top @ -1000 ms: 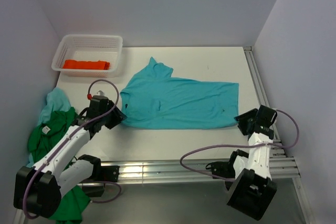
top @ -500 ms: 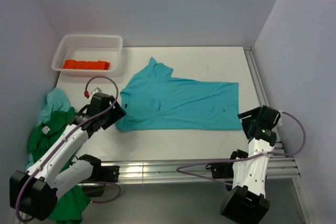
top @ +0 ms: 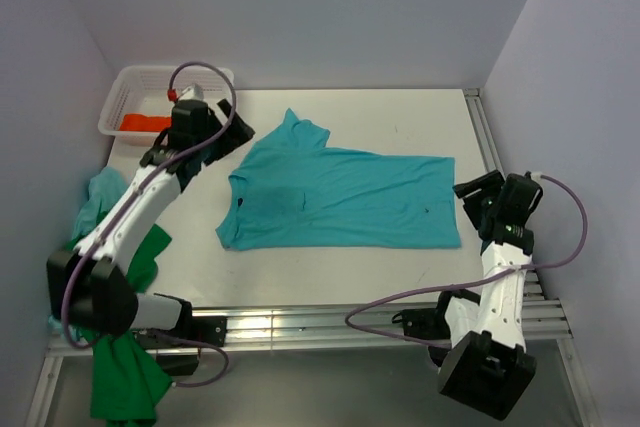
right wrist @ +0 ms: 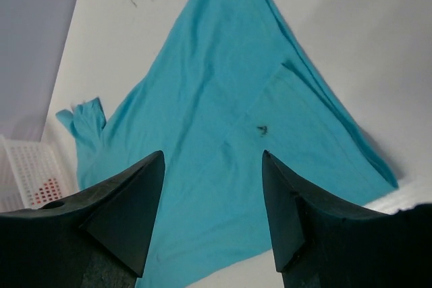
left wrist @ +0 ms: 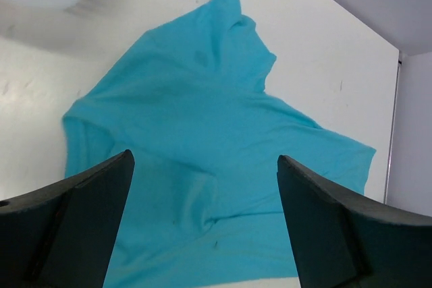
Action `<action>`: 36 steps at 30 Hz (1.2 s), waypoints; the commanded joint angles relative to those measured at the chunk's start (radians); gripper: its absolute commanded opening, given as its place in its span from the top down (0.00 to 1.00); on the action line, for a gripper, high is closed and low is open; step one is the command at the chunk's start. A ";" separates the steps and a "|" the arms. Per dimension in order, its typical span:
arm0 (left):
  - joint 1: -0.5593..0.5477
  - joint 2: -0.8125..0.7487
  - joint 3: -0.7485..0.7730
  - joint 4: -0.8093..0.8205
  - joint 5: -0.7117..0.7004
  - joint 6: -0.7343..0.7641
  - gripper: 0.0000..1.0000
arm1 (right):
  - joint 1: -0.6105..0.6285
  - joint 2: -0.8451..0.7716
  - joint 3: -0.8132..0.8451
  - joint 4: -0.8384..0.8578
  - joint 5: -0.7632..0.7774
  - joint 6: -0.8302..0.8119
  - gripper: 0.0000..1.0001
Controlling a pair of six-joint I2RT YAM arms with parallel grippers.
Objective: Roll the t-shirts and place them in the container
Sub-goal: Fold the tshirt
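The turquoise t-shirt [top: 340, 197] lies flat and folded lengthwise in the middle of the table, with one sleeve pointing to the back. It also shows in the left wrist view [left wrist: 202, 92] and the right wrist view [right wrist: 223, 85]. My left gripper [top: 232, 134] is open and empty, raised over the shirt's back left part; its jaws stand wide apart [left wrist: 204, 158]. My right gripper [top: 472, 199] is open and empty just off the shirt's right edge [right wrist: 212, 154]. The orange t-shirt [top: 140, 123] lies in the basket. The dark green [top: 150, 247] and pale blue [top: 100, 192] t-shirts are heaped at the left.
The white mesh basket [top: 120, 87] stands at the back left, right behind my left arm. Green cloth [top: 125, 387] hangs off the table's front left. A metal rail [top: 490, 157] runs along the right edge, and walls close in the left, back and right.
My left gripper has lifted from the shirt's near left corner and swung back toward the basket. My right gripper has drawn slightly back to the right. The shirt's left corner now lies flat.
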 commanded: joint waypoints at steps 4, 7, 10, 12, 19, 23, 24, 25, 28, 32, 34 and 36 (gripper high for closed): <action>0.072 0.370 0.303 0.124 0.205 0.119 0.02 | 0.176 0.202 0.151 0.161 0.083 -0.037 0.32; 0.072 0.499 0.421 0.148 0.242 0.162 0.01 | 0.233 0.298 0.218 0.170 0.098 -0.041 0.29; 0.073 0.628 0.542 0.136 0.279 0.211 0.01 | 0.244 0.366 0.267 0.180 0.100 -0.055 0.28; 0.073 0.716 0.608 0.158 0.361 0.273 0.01 | 0.244 0.403 0.297 0.187 0.104 -0.063 0.28; 0.078 0.957 0.815 0.193 0.414 0.312 0.07 | 0.248 0.496 0.358 0.218 0.124 -0.101 0.29; 0.078 1.118 1.007 0.201 0.417 0.301 0.11 | 0.248 0.544 0.377 0.230 0.121 -0.109 0.30; 0.077 1.139 1.030 0.210 0.420 0.301 0.11 | 0.247 0.545 0.370 0.247 0.117 -0.104 0.30; 0.077 1.159 1.053 0.211 0.419 0.304 0.11 | 0.248 0.549 0.367 0.256 0.104 -0.101 0.30; 0.075 1.225 1.162 0.182 0.400 0.311 0.09 | 0.248 0.556 0.360 0.275 0.092 -0.098 0.30; 0.077 1.280 1.187 0.208 0.461 0.271 0.15 | 0.248 0.555 0.363 0.279 0.077 -0.097 0.30; 0.077 1.289 1.188 0.227 0.489 0.254 0.18 | 0.248 0.552 0.367 0.278 0.074 -0.095 0.30; 0.073 1.307 1.199 0.219 0.503 0.242 0.25 | 0.248 0.549 0.370 0.269 0.075 -0.100 0.30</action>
